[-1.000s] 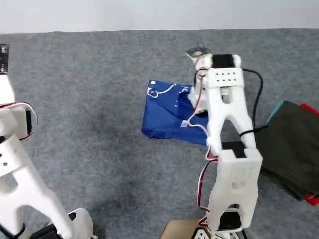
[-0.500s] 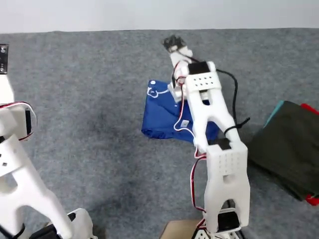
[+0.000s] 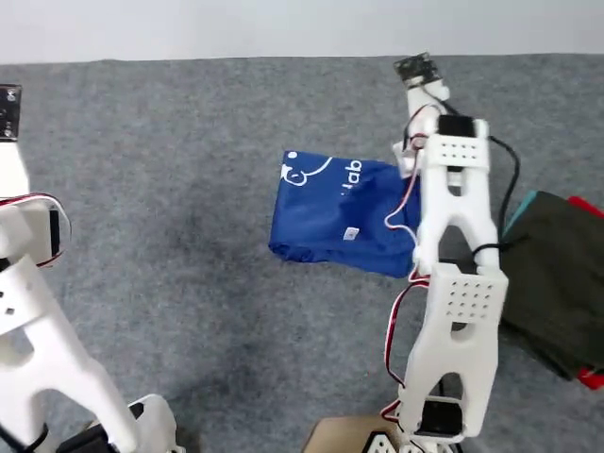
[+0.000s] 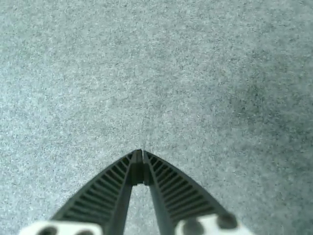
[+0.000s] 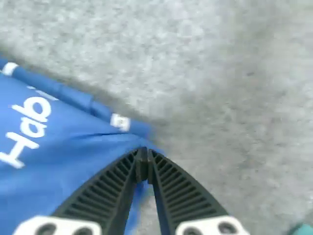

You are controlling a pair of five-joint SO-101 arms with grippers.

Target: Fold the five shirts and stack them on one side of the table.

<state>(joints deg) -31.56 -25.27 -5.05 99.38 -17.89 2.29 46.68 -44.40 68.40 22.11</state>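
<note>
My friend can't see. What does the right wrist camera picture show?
The right gripper, shut, hangs over the corner of a blue shirt with white letters on it. Fuzzy grey table lies beyond the shirt's edge.

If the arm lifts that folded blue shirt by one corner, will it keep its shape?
Probably not: the blue shirt is soft folded cloth lying limp, so a one-corner lift would likely let its layers droop open. Pushed, it may bunch rather than slide, since the gray table cover looks fuzzy. Its thin layers suggest it is light.
</note>
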